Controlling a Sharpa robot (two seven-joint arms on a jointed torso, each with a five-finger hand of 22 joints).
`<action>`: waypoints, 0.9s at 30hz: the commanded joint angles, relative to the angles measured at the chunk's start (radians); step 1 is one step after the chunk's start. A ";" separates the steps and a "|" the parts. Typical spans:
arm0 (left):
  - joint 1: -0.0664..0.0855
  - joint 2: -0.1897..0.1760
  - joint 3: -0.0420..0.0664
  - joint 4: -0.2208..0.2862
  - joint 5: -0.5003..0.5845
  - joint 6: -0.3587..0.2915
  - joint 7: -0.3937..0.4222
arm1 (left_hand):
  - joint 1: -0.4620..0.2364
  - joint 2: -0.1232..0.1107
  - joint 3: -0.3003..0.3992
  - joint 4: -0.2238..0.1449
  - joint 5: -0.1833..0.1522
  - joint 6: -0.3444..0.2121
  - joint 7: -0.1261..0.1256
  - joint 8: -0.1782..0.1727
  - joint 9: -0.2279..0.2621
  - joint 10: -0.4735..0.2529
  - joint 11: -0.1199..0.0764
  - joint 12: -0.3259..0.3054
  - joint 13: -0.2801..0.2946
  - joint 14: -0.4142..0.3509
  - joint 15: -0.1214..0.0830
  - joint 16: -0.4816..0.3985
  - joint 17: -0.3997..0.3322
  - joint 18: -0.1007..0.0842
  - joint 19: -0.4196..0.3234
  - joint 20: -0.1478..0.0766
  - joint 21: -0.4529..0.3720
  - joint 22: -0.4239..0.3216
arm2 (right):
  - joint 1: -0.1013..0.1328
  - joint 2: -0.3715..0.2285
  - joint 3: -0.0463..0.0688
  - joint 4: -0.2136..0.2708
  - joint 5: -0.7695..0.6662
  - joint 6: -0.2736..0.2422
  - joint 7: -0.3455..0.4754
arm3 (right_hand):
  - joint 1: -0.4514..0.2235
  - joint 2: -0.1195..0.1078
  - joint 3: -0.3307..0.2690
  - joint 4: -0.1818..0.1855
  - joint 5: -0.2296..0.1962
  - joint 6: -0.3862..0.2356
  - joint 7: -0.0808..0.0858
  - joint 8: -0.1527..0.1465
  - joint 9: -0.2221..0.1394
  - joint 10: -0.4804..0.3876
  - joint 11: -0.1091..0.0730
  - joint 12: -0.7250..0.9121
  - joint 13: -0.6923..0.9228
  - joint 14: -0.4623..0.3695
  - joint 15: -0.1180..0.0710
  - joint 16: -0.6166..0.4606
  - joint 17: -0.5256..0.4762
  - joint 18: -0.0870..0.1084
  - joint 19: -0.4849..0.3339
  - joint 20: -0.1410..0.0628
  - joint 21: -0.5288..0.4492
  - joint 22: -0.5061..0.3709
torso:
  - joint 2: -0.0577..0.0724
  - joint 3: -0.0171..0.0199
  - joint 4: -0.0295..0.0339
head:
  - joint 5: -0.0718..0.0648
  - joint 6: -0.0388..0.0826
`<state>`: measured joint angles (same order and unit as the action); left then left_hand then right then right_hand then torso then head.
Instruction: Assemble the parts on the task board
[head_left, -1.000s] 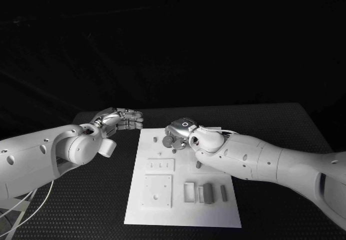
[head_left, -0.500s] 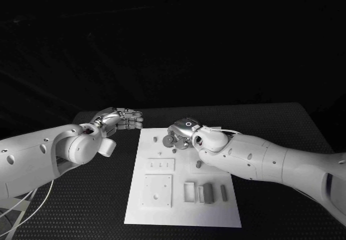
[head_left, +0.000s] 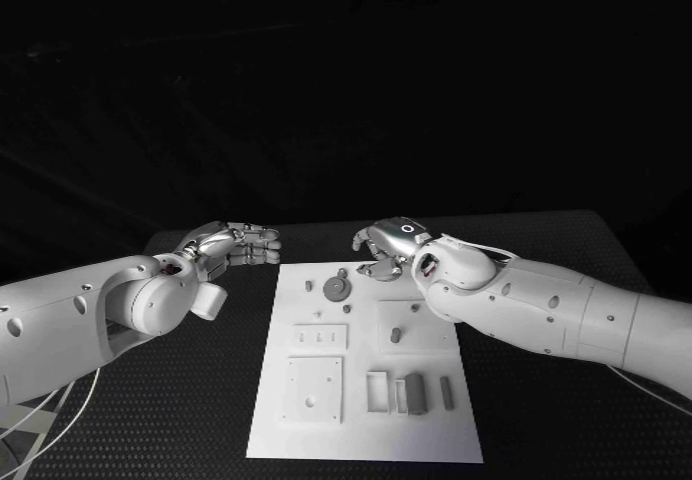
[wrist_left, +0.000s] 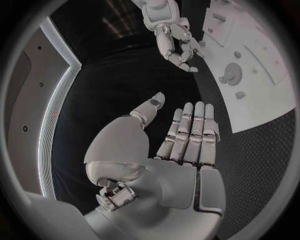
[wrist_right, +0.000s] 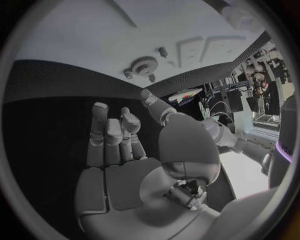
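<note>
Head view, board: the white board (head_left: 368, 400) lies flat in the middle of the black, finely textured bench (head_left: 548, 400), a hard matte plate with recessed pockets and small holes.
Head view, parts: a round grey disc (head_left: 336, 289) with a centre hub sits on the board's far end beside a small peg (head_left: 307, 285); a short pin (head_left: 397, 335) stands mid-board; a thick grey cylinder and a slim grey bar (head_left: 415, 392) lie beside open white boxes at the near end.
Head view, right hand: the right hand (head_left: 387, 250) hangs over the board's far edge, just beyond the disc, fingers curled loosely apart and holding nothing.
Head view, left hand: the left hand (head_left: 242, 244) hovers off the board's left side above the bench, empty.
Left wrist view: the left hand (wrist_left: 187, 142) shows an open palm, long fingers straight and side by side, thumb out; beyond it are the right hand (wrist_left: 175, 42), the disc (wrist_left: 232, 74) and the board (wrist_left: 275, 95).
Right wrist view: the right hand (wrist_right: 122, 150) is spread and bare, polished metal segments on a smooth pale palm; the disc (wrist_right: 144, 65) sits on the board (wrist_right: 75, 40) ahead of the fingertips.
Step in hand: the right hand is drawing away from the disc; it looks thin and flat, so a rim pinch from above, thumb opposite a finger, would serve better than a scoop.
Care: keep clear of the nearby peg when drawing away.
</note>
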<state>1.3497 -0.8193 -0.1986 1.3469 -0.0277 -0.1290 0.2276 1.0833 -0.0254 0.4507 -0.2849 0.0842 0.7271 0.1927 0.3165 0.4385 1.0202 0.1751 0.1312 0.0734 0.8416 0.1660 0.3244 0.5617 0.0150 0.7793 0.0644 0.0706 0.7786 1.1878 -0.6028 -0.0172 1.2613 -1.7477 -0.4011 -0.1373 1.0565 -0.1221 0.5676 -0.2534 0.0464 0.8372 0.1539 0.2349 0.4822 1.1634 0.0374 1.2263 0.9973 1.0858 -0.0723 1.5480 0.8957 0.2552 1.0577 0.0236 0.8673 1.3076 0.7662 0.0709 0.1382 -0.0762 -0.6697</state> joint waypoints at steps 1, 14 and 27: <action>0.002 0.002 0.001 -0.005 0.003 0.012 0.009 | -0.010 -0.003 -0.005 -0.001 -0.005 0.003 0.031 -0.004 -0.002 -0.002 0.003 -0.003 -0.001 0.006 0.001 -0.005 0.001 0.001 -0.003 0.002 -0.003 -0.002 | 0.003 -0.032 0.015 0.015 0.074 -0.017 0.021 | -0.004 -0.003 0.003 0.006 0.003 0.010 0.001 0.007 -0.001 0.002 0.004 -0.001 -0.001 0.001 0.008 0.001 -0.001 0.007 0.007 -0.001 -0.007 0.008 | -0.001 0.0052 0.0273 | 0.002 0.004; 0.001 0.002 0.000 -0.020 0.003 0.025 0.015 | -0.008 0.001 -0.003 -0.002 -0.005 0.013 0.025 0.001 0.000 -0.002 0.004 -0.006 -0.001 0.007 0.001 -0.007 0.003 0.001 -0.003 0.002 -0.003 -0.002 | 0.025 -0.139 0.037 -0.019 0.251 0.076 0.119 | 0.012 -0.009 0.011 -0.009 0.003 0.016 0.000 0.011 -0.001 -0.005 0.003 -0.002 -0.002 -0.005 0.007 -0.002 -0.004 0.007 -0.001 -0.001 -0.012 0.009 | -0.006 0.0151 0.0058 | -0.001 0.015; 0.001 0.003 -0.001 -0.028 0.001 0.035 0.019 | -0.007 0.005 -0.002 -0.002 -0.005 0.020 0.023 0.004 0.000 0.000 0.003 -0.007 -0.001 0.010 0.000 -0.008 0.004 0.001 -0.001 0.001 -0.002 -0.002 | 0.023 -0.172 0.036 -0.106 0.363 0.156 0.251 | 0.001 -0.027 0.007 -0.007 0.003 0.005 0.001 0.005 -0.005 -0.019 0.005 -0.007 -0.003 -0.019 0.009 -0.008 -0.006 0.007 -0.014 0.007 -0.020 0.009 | -0.007 0.0149 0.0045 | -0.027 0.020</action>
<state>1.3497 -0.8172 -0.1997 1.3185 -0.0276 -0.1143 0.2307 1.0833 -0.0255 0.4507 -0.2849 0.0843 0.7413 0.1928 0.3165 0.4378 1.0202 0.1751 0.1312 0.0736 0.8417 0.1660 0.3206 0.5651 0.0150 0.7793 0.0644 0.0706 0.7778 1.2115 -0.7730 0.0187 1.1616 -1.4574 -0.2998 0.0230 1.0556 -0.1424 0.5756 -0.2621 0.0464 0.8445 0.1541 0.2417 0.4776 1.1470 0.0428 1.2223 0.9951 1.0713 -0.0631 1.5430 0.8900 0.2478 1.0488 0.0324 0.8526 1.3075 0.7585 0.0871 0.1049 -0.0963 -0.6506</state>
